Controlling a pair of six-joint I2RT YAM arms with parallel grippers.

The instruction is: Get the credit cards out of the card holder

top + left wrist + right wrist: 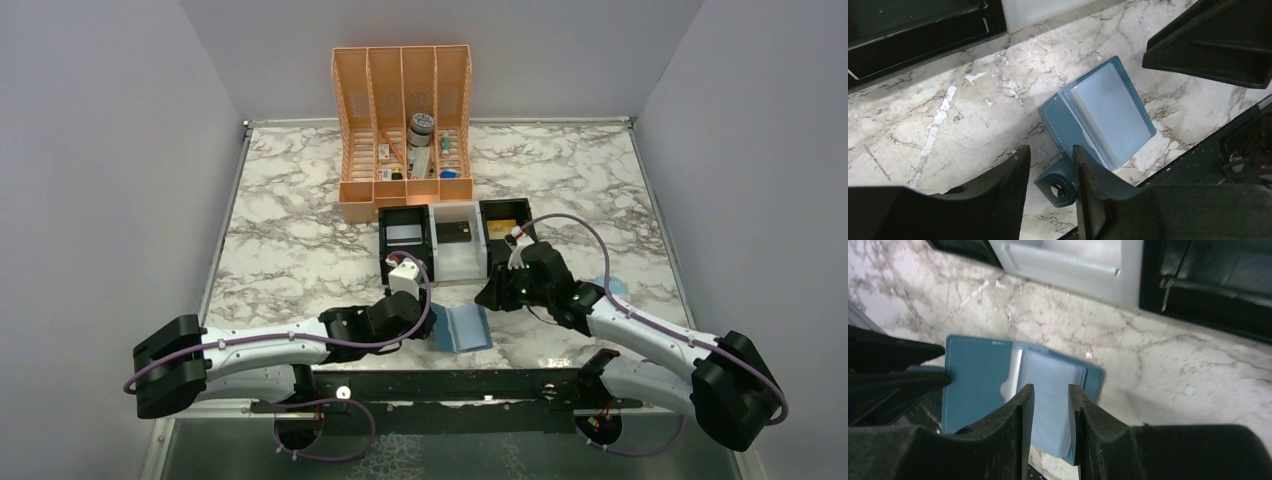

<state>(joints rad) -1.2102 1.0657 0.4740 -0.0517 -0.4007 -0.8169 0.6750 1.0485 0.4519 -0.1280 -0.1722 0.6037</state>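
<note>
Card holder [462, 327] lies open but not flat, blue with clear pockets, right by the table's [290, 250] near edge, with bare marble up to the tray [457, 262]. Left gripper [1050, 156] straddles its tab [1057, 186], grip unclear. Right gripper [1050, 390] hovers above, jaws slightly parted.

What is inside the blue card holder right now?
The card holder lies open on the table; only pale clear sleeves and a light sliver at the pocket mouth show, no gold card. Deeper in the pockets is covered, partly by the right gripper.
</note>
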